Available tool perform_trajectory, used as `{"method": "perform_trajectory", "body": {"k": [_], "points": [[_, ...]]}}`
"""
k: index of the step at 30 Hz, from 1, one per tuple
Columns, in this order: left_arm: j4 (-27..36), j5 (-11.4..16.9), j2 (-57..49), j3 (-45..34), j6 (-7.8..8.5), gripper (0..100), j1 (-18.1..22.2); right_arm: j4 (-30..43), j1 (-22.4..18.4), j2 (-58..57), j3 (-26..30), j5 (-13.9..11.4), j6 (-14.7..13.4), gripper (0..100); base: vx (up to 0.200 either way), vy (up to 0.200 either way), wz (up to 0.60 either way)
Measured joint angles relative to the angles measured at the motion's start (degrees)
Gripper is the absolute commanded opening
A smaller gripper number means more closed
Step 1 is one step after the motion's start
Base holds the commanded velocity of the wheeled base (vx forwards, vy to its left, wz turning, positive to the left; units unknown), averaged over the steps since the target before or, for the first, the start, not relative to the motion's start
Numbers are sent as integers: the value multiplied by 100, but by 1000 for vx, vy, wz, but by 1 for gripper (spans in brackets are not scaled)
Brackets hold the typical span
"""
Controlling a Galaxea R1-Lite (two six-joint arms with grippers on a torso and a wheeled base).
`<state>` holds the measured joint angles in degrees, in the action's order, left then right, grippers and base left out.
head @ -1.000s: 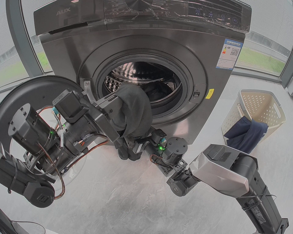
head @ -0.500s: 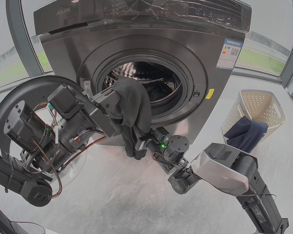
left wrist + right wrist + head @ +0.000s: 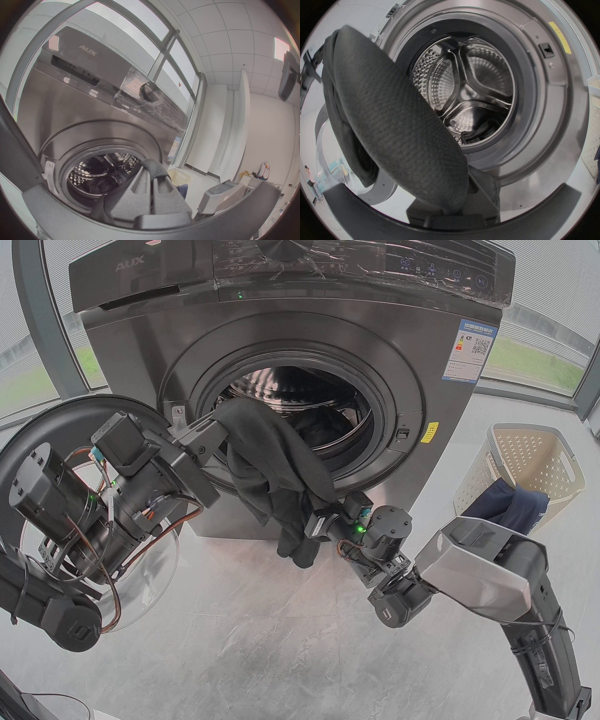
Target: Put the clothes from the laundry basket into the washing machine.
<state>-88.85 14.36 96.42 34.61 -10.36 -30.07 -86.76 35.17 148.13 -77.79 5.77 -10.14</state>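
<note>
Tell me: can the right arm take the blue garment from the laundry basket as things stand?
Probably not: the right gripper is shut on the dark garment, which the left gripper also holds.

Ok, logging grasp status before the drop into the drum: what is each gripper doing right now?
Left gripper: closed on the dark garment.
Right gripper: closed on the same garment's other end.
</note>
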Motion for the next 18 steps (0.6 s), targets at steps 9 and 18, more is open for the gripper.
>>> {"method": "perform_trajectory", "body": {"k": [9, 18], "points": [[9, 28, 455, -241, 62, 0, 759, -63, -194, -879, 972, 158, -94, 0, 0, 0, 0], [-9, 215, 1139, -606, 246, 0, 1191, -68, -166, -1412, 1302, 180, -162, 0, 0, 0, 0]]}}
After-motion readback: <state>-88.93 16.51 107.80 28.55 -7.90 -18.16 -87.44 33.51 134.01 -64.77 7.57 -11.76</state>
